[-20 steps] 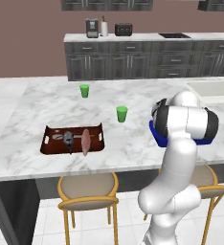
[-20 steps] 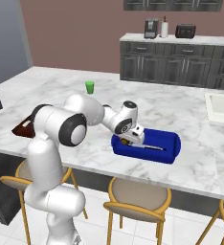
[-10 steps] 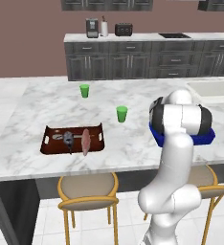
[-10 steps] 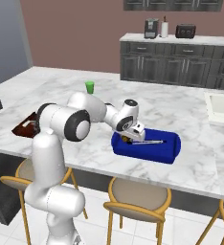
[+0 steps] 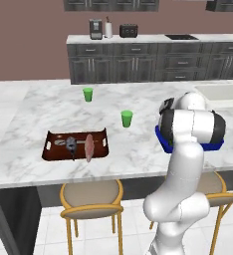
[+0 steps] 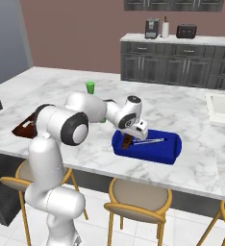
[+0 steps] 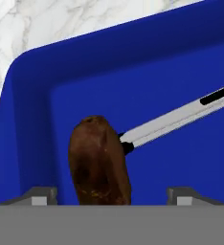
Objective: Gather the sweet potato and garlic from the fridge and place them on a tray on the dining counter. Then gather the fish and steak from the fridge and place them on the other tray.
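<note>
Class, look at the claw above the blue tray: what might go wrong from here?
1. The steak sits between the open claw fingers; lifting off crookedly may nudge it.
2. It touches a grey tool, which may shift.
3. The tray lies close to the counter edge; a push might slide it.

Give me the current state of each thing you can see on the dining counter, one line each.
steak: lying in the blue tray, between the open fingers, not gripped.
blue tray: on the counter, holds the steak and a grey utensil.
gripper: open, just above the steak.
brown tray: on the counter, holds sweet potato and garlic.
green cups: upright.
</note>
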Available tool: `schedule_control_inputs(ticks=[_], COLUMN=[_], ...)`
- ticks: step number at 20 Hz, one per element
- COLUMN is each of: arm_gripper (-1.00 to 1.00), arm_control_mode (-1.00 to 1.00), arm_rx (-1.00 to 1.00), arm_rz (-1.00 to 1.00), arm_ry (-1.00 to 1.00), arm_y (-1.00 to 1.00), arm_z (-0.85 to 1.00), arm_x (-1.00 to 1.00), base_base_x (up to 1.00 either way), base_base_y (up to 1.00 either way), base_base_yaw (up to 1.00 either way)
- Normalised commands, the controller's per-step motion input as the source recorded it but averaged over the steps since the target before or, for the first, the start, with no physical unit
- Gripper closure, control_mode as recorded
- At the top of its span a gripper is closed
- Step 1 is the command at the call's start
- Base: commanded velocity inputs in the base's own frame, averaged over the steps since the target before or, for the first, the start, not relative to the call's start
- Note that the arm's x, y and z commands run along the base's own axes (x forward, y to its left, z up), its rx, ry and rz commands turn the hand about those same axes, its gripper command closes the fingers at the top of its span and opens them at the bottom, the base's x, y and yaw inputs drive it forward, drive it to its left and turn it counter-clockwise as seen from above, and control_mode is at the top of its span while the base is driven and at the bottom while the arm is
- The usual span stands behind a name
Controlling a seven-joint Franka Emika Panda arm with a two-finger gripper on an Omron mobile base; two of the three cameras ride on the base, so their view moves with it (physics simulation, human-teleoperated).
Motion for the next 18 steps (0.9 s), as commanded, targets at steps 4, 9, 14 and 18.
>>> schedule_control_inputs(ticks=[4,9,14,18], arm_gripper=[-1.00,-1.00,-1.00,-1.00], arm_control_mode=[-1.00,-1.00,-1.00,-1.00], arm_rx=[0.00,0.00,0.00,0.00], arm_rz=[0.00,0.00,0.00,0.00], arm_ry=[0.00,0.00,-0.05,-0.10], arm_y=[0.00,0.04,0.16,0.36], arm_z=[0.52,0.70,0.65,0.48], arm_x=[-0.03,-0.10,-0.35,-0.61], base_base_x=[0.00,0.00,0.00,0.00], base_base_y=[0.00,0.00,0.00,0.00], base_base_yaw=[0.00,0.00,0.00,0.00])
